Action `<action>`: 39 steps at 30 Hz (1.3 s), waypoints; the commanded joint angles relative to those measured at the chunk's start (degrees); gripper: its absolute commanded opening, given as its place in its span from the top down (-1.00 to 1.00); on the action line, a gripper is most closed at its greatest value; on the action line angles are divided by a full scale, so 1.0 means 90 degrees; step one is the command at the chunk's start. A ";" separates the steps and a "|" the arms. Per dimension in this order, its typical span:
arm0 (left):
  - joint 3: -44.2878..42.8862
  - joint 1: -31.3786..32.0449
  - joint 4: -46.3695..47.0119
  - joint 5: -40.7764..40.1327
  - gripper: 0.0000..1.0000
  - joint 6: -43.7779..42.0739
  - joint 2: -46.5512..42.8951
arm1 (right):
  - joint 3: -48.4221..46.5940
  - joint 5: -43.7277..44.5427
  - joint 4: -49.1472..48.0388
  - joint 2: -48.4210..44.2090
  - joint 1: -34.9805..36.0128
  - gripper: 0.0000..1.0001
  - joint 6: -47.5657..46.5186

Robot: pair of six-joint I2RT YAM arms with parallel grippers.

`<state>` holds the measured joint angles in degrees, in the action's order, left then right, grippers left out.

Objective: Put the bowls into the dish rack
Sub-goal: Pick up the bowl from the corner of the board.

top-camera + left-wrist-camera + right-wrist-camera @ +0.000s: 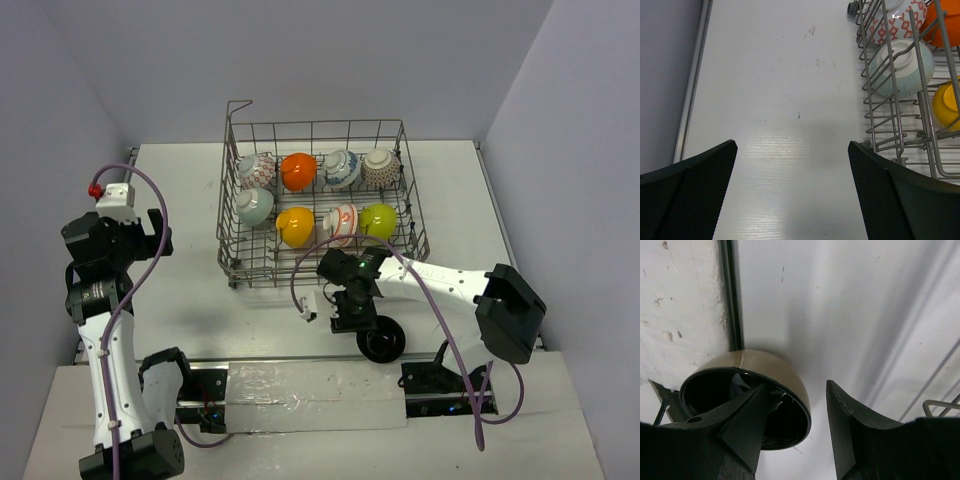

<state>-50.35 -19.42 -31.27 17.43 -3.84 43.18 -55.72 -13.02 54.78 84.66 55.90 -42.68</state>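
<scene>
Right claw [797,389]: fingers apart, straddling the rim of the black bowl [747,365], one finger inside it, the other outside and clear of the wall; not clamped. The black bowl rests on the table [180,300], just in front of the dish rack [232,215]. The dish rack holds eight other bowls [298,171] in two rows. Left claw [792,147]: fully apart, above the table beside the rack's left wall

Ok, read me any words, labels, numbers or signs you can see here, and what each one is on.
None: no readable text in any view. The patterned bowls in the dish rack carry decoration only; the black bowl shows no marking.
</scene>
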 commanded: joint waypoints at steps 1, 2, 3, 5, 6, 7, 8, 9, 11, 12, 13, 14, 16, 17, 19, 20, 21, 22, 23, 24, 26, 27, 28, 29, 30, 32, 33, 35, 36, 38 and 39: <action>0.0008 0.0009 0.0085 0.0144 -0.98 -0.0043 -0.0100 | -0.0293 -0.0028 -0.0218 0.0027 0.0078 -0.13 0.0064; -0.0001 0.0009 0.0076 0.0134 -0.98 -0.0052 -0.0091 | -0.0293 -0.0028 -0.0276 0.0036 0.0078 -0.14 0.0074; -0.0002 0.0009 0.0066 0.0143 -0.98 -0.0043 -0.0091 | -0.0302 -0.0048 -0.0296 0.0036 0.0097 -0.14 0.0112; -0.0021 0.0009 0.0066 0.0163 -0.98 -0.0062 -0.0100 | -0.0312 -0.0029 -0.0354 0.0056 0.0136 -0.15 0.0132; -0.0031 0.0009 0.0056 0.0173 -0.99 -0.0062 -0.0091 | -0.0322 -0.0019 -0.0374 0.0075 0.0146 -0.15 0.0142; -0.0050 0.0000 0.0037 0.0173 -0.99 -0.0072 -0.0091 | -0.0332 -0.0009 -0.0384 0.0085 0.0156 -0.16 0.0152; -0.0050 0.0009 0.0017 0.0163 -0.99 -0.0072 -0.0091 | -0.0342 -0.0009 -0.0413 0.0114 0.0147 -0.16 0.0162; -0.0060 0.0009 0.0017 0.0163 -0.98 -0.0082 -0.0091 | -0.0342 -0.0009 -0.0433 0.0134 0.0156 -0.17 0.0162; -0.0060 0.0009 0.0017 0.0173 -0.99 -0.0091 -0.0100 | -0.0371 -0.0009 -0.0452 0.0202 0.0176 -0.18 0.0171; -0.0060 0.0009 0.0017 0.0173 -0.98 -0.0091 -0.0100 | -0.0381 -0.0019 -0.0462 0.0222 0.0185 -0.18 0.0181; -0.0060 0.0009 0.0017 0.0173 -0.98 -0.0091 -0.0110 | -0.0400 -0.0048 -0.0481 0.0241 0.0195 -0.18 0.0172; -0.0050 0.0009 0.0007 0.0173 -0.99 -0.0091 -0.0110 | -0.0410 -0.0058 -0.0491 0.0280 0.0205 -0.18 0.0191; -0.0041 0.0009 0.0007 0.0192 -0.99 -0.0091 -0.0120 | -0.0439 -0.0067 -0.0530 0.0300 0.0224 -0.19 0.0210; -0.0031 0.0009 0.0017 0.0192 -0.99 -0.0091 -0.0110 | -0.0449 -0.0067 -0.0540 0.0310 0.0244 -0.19 0.0210; -0.0031 0.0009 -0.0002 0.0192 -0.99 -0.0091 -0.0120 | -0.0488 -0.0077 -0.0560 0.0320 0.0254 -0.20 0.0201; -0.0041 0.0009 0.0007 0.0182 -0.98 -0.0091 -0.0130 | -0.0498 -0.0087 -0.0569 0.0329 0.0263 -0.20 0.0201; -0.0031 0.0009 0.0007 0.0182 -0.98 -0.0091 -0.0120 | -0.0517 -0.0097 -0.0560 0.0329 0.0264 -0.20 0.0201; -0.0031 0.0009 -0.0002 0.0182 -0.98 -0.0091 -0.0139 | -0.0527 -0.0097 -0.0569 0.0339 0.0264 -0.20 0.0201; -0.0031 0.0009 -0.0012 0.0192 -0.99 -0.0091 -0.0130 | -0.0537 -0.0106 -0.0541 0.0339 0.0264 -0.20 0.0191; -0.0031 0.0009 -0.0012 0.0192 -0.99 -0.0091 -0.0130 | -0.0537 -0.0116 -0.0531 0.0339 0.0264 -0.20 0.0191; -0.0041 0.0009 -0.0003 0.0192 -0.99 -0.0091 -0.0110 | -0.0518 -0.0116 -0.0491 0.0329 0.0273 -0.20 0.0172; -0.0041 0.0009 -0.0003 0.0192 -0.99 -0.0091 -0.0100 | -0.0488 -0.0116 -0.0472 0.0320 0.0273 -0.20 0.0171; -0.0031 0.0009 -0.0003 0.0192 -0.98 -0.0091 -0.0100 | -0.0469 -0.0107 -0.0472 0.0310 0.0273 -0.20 0.0171; -0.0041 0.0009 0.0007 0.0202 -0.99 -0.0082 -0.0091 | -0.0449 -0.0107 -0.0462 0.0290 0.0273 -0.20 0.0171; -0.0021 0.0009 0.0027 0.0212 -0.98 -0.0072 -0.0091 | -0.0420 -0.0087 -0.0443 0.0290 0.0273 -0.20 0.0171; -0.0021 0.0009 0.0037 0.0241 -0.98 -0.0062 -0.0081 | -0.0371 -0.0077 -0.0462 0.0261 0.0273 -0.20 0.0171; -0.0021 0.0009 0.0037 0.0231 -0.99 -0.0052 -0.0081 | -0.0313 -0.0048 -0.0472 0.0242 0.0273 -0.20 0.0171; -0.0011 0.0009 0.0037 0.0241 -0.99 -0.0052 -0.0091 | -0.0264 -0.0029 -0.0501 0.0232 0.0273 -0.21 0.0181; -0.0011 0.0009 0.0037 0.0241 -0.98 -0.0052 -0.0091 | -0.0254 -0.0009 -0.0482 0.0241 0.0273 -0.21 0.0191; -0.0011 0.0009 0.0027 0.0231 -0.99 -0.0062 -0.0120 | -0.0234 0.0020 -0.0472 0.0232 0.0273 -0.20 0.0210; -0.0011 0.0019 0.0007 0.0231 -0.98 -0.0062 -0.0130 | -0.0205 0.0040 -0.0462 0.0193 0.0273 -0.21 0.0220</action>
<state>-50.35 -19.42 -32.08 18.17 -3.86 42.87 -57.93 -13.08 52.51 87.59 57.78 -41.32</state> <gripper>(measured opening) 0.991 0.601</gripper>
